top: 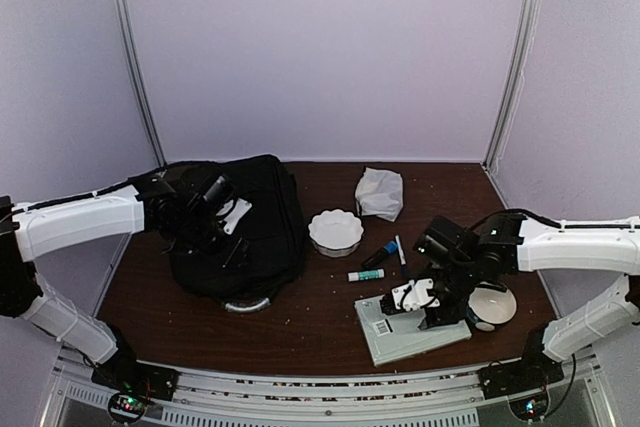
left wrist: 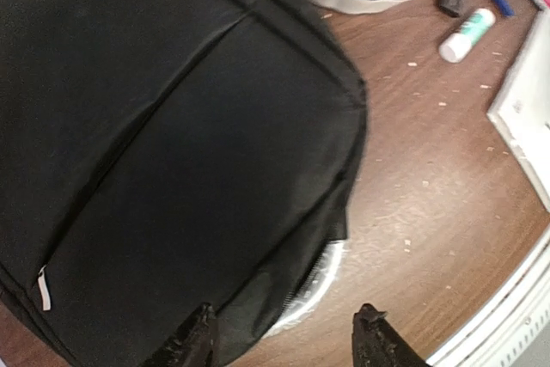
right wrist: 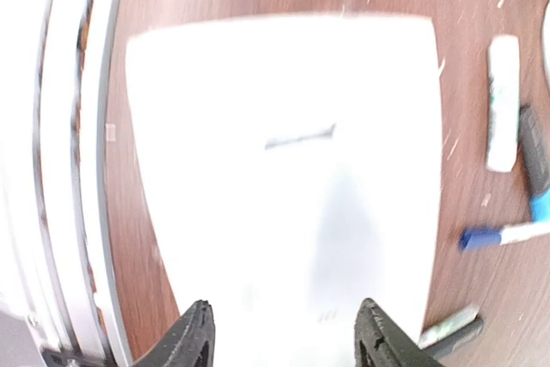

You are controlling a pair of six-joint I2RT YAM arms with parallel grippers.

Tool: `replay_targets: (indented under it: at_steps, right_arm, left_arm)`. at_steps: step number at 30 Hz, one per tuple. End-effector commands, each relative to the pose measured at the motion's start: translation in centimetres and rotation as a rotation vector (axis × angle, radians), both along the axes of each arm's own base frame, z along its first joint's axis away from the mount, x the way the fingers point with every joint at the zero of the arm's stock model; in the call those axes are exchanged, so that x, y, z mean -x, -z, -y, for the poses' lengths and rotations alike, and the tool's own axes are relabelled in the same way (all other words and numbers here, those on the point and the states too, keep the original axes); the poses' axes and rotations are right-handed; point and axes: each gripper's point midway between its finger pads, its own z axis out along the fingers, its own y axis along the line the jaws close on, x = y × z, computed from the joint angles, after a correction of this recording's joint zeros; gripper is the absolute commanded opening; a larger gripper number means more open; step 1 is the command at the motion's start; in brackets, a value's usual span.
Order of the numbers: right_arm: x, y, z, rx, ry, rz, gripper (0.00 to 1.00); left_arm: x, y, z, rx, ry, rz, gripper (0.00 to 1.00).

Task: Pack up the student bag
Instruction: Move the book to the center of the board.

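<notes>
Right wrist: my R pincer (right wrist: pixel 284 315) is hanging open over white book (right wrist: pixel 284 126); I'm reckoning on sliding one finger under its edge, gripping square. L pincer (left wrist: pixel 286 320) gaping above bag (left wrist: pixel 172 126).

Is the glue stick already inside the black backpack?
No, the glue stick lies out on the table, between the black backpack and the white book.
</notes>
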Motion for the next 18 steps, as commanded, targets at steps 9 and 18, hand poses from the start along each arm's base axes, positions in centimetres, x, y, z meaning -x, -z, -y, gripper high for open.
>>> replay_targets:
  at_steps: [9, 18]
  right_arm:
    - [0.6, 4.2, 8.5, 0.295, -0.083, 0.071, 0.66]
    - [-0.5, 5.7, 7.9, 0.317, -0.110, 0.101, 0.64]
  left_arm:
    - [-0.5, -4.4, 5.4, 0.272, 0.092, 0.074, 0.56]
    - [-1.0, -3.8, 8.7, 0.340, 0.126, 0.054, 0.56]
